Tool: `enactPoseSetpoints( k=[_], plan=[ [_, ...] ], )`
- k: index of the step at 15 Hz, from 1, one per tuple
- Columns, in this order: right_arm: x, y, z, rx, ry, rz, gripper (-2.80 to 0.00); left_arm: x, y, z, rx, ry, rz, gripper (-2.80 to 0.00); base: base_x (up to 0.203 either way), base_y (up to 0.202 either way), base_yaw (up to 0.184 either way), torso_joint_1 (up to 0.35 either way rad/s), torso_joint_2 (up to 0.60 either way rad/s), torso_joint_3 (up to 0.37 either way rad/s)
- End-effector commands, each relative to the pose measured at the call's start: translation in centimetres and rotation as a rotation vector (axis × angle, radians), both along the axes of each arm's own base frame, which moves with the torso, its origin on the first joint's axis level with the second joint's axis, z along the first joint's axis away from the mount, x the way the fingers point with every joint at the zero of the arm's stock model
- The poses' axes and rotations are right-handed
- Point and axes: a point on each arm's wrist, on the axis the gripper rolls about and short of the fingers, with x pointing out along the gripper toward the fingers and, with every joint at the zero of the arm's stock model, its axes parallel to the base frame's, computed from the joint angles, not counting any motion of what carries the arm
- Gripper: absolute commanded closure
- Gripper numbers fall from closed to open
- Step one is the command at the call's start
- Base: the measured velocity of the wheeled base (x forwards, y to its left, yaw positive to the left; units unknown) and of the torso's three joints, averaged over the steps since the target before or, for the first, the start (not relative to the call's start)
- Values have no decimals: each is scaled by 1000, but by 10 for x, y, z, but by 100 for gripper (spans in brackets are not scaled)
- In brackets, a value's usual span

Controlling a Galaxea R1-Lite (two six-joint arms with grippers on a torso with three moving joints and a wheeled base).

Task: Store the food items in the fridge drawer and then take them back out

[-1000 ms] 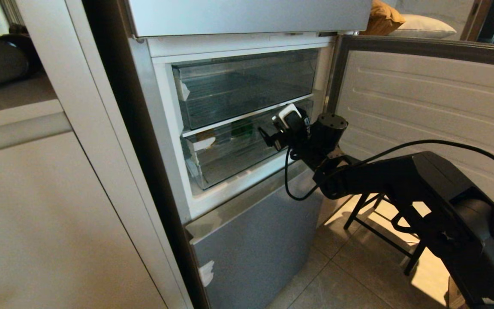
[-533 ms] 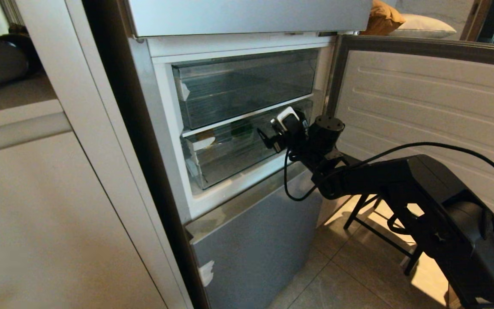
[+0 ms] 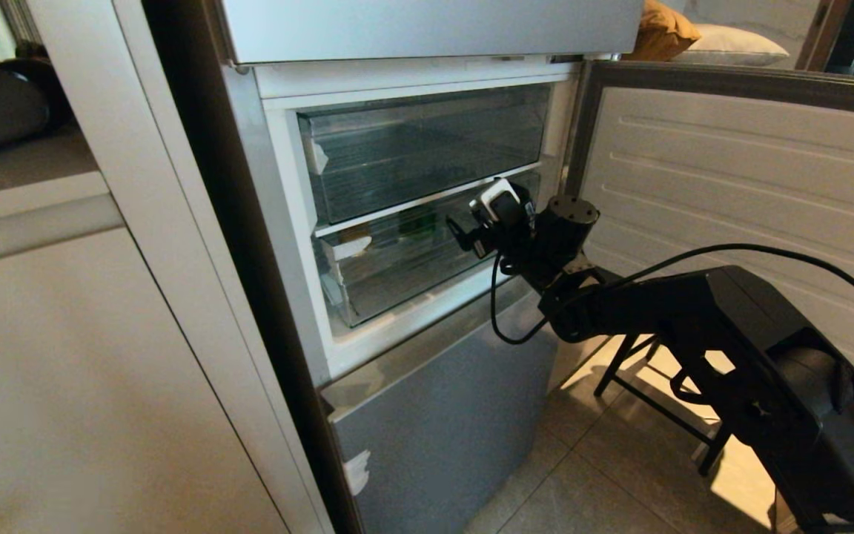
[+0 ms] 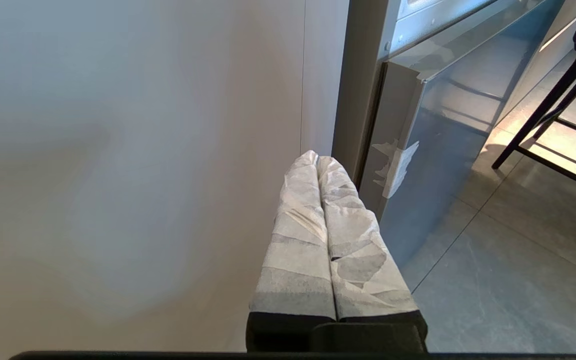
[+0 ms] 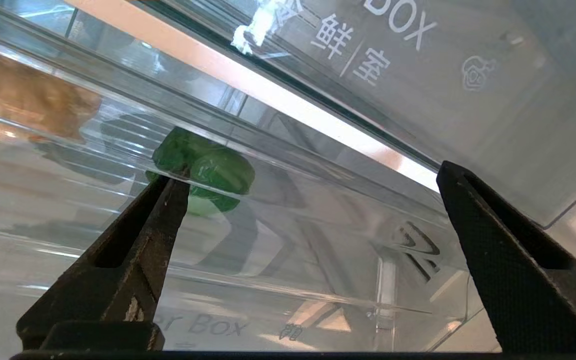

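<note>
Hardly shifted since before, right claw [image 5: 308, 185] gapes wide at fridge drawer [image 5: 278, 260] holding bell pepper [image 5: 203, 170].

Only readable stuff is in the right wrist view. White print on the clear transparent plastic front of the upper drawer [image 5: 418, 75], top right of the frame: "BOX", cut off on its left, with the Chinese characters 鲜 and 室 below it, split by a slash. Bottom left, the clear ridged lower fridge drawer [image 5: 268, 280] has faint "Box" after a partly hidden word.
</note>
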Motion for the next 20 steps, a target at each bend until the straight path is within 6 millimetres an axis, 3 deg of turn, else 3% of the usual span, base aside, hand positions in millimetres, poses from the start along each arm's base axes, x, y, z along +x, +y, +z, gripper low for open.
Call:
enactPoseSetpoints(
  k=[1, 12, 20],
  plan=[
    [-2, -1, 7, 5, -19, -1, -280, 0, 0, 0, 0, -1, 1, 0, 0, 0, 0, 0, 0, 0],
    [-10, 6, 12, -16, -112, -13, -280, 0, 0, 0, 0, 0, 1, 0, 0, 0, 0, 0, 0, 0],
    [-37, 9, 7, -49, -58, -28, -280, 0, 0, 0, 0, 0, 1, 0, 0, 0, 0, 0, 0, 0]
  ],
)
